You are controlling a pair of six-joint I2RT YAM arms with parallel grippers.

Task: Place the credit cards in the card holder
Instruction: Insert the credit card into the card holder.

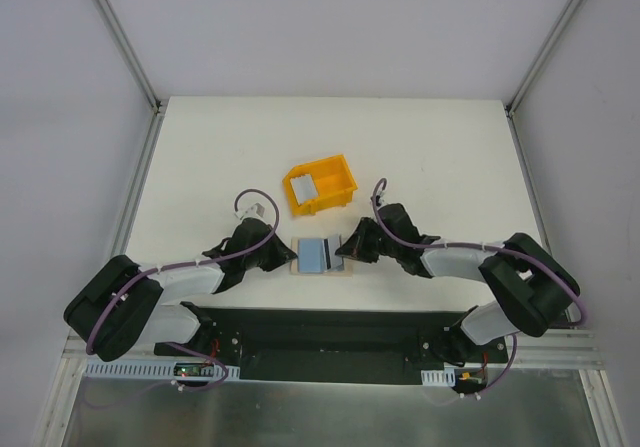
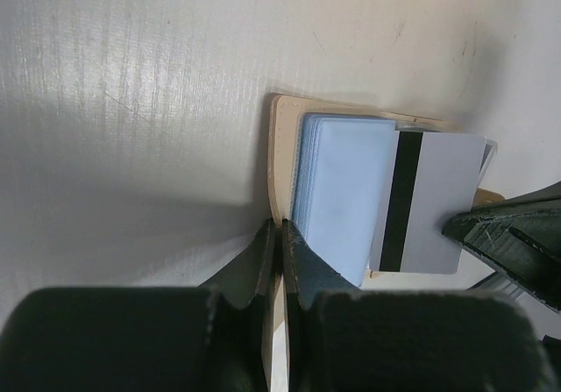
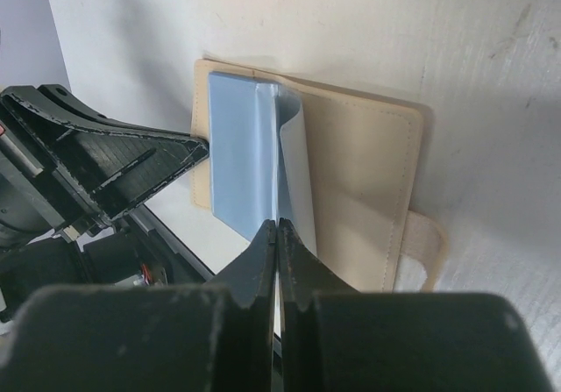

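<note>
The card holder [image 3: 368,173] is lying open and flat near the middle of the table's [image 1: 200,167] near edge, its strap [image 3: 425,243] sticking out to one side. Its own pale blue card sleeves are resting on it, with a striped card [image 2: 438,199] overlapping them and tilting upward. The left pincer [image 2: 279,238] is pressing its shut tips against the holder's edge. The right pincer [image 3: 278,234], pressed together, is touching the striped card; whether it is pinching it is unclear. Toward the table's middle, a yellow bin [image 1: 330,199] is holding a grey card [image 1: 302,189].
</note>
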